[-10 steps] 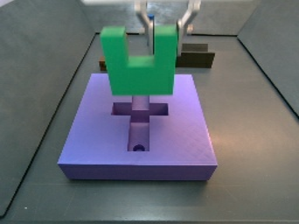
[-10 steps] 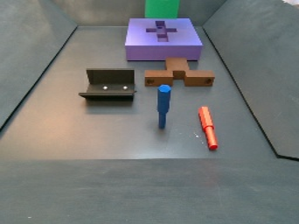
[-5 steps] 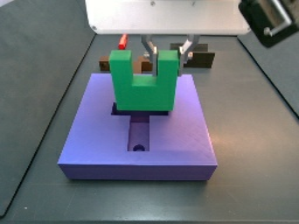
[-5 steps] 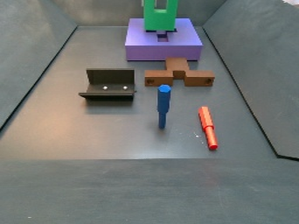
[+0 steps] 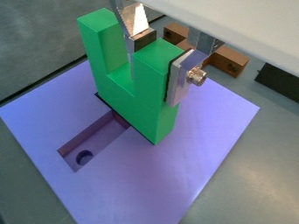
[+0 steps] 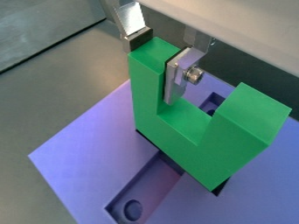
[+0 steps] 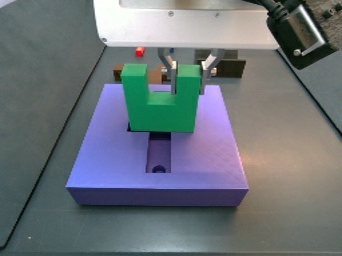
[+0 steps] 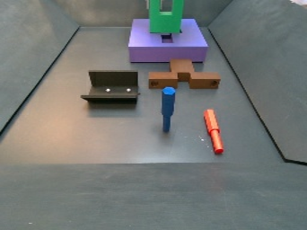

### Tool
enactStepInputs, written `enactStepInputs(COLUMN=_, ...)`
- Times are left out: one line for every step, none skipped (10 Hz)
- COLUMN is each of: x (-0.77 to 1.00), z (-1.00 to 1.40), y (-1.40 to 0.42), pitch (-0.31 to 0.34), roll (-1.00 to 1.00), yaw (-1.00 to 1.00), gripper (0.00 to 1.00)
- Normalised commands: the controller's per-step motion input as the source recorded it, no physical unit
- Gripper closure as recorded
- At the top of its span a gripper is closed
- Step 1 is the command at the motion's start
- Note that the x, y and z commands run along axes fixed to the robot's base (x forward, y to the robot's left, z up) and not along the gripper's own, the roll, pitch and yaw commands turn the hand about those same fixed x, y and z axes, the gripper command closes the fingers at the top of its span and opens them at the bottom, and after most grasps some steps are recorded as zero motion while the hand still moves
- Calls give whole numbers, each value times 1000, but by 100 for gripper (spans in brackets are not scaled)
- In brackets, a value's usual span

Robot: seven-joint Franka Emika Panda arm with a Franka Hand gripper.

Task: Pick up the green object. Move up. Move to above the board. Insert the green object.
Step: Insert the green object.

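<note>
Gripper (image 7: 177, 68): over the middle of the board, silver finger plates clamped on one upright prong of the green object (image 7: 162, 97). In both wrist views one finger (image 5: 187, 74) lies flat against the prong's outer face and the other finger (image 6: 128, 24) sits on the far side of the same prong.

Green object (image 5: 129, 80): U-shaped block, upright, prongs up, base down. Its base meets the board's top at the cross-shaped recess (image 7: 159, 137); in both wrist views a dark shadowed edge of the recess shows just around the base. How deep it sits cannot be told. Also seen at the far end of the floor (image 8: 166, 16).

Board (image 7: 107, 160): purple-blue slab on the dark floor. One arm of the recess runs out from under the green block, with a round hole (image 5: 82, 158) at its end (image 6: 132, 209).

Brown block (image 8: 184, 76): T-shaped, on the floor just beside the board's near edge in a side view.

Fixture (image 8: 111, 86): dark L-shaped bracket, near the brown block, apart from it.

Blue peg (image 8: 168, 109): standing upright, near the middle of the floor.

Red peg (image 8: 214, 131): lying flat, just beside the blue peg, not touching.
</note>
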Motion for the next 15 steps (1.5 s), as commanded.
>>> enactStepInputs(x=6, z=-203, y=-111, pitch=10, roll=0, yaw=0, gripper=100)
enactStepInputs(x=29, z=-231, y=0, pitch=43, roll=0, yaw=0, gripper=100)
enactStepInputs(x=0, z=-280, y=43, pitch=47, roll=0, yaw=0, gripper=100)
enactStepInputs(x=-49, z=-237, y=89, pitch=0, roll=0, yaw=83, gripper=100)
enactStepInputs(x=-86, z=-209, y=0, pitch=0, roll=0, yaw=180, gripper=100)
enactStepInputs(x=-129, z=-226, y=-109, pitch=-1, roll=0, yaw=137, gripper=100)
enactStepInputs(x=-134, z=-191, y=-71, pitch=0, roll=0, yaw=149, gripper=100)
enactStepInputs(x=-171, z=-120, y=0, pitch=0, roll=0, yaw=100, gripper=100)
enactStepInputs(x=0, z=-211, y=0, pitch=0, roll=0, yaw=0, gripper=100)
enactStepInputs(x=3, z=-389, y=0, pitch=59, roll=17, yaw=0, gripper=100)
enactStepInputs(x=0, z=-669, y=6, pitch=50, roll=21, yaw=-9, gripper=100)
enactStepInputs(x=0, z=-780, y=29, pitch=51, roll=49, yaw=0, gripper=100)
enactStepInputs(x=0, z=-711, y=31, pitch=119, roll=47, yaw=-31, gripper=100)
enactStepInputs(x=0, z=-654, y=40, pitch=121, roll=84, yaw=-51, gripper=100)
enactStepInputs(x=-40, z=-437, y=0, pitch=54, roll=131, yaw=-49, gripper=100)
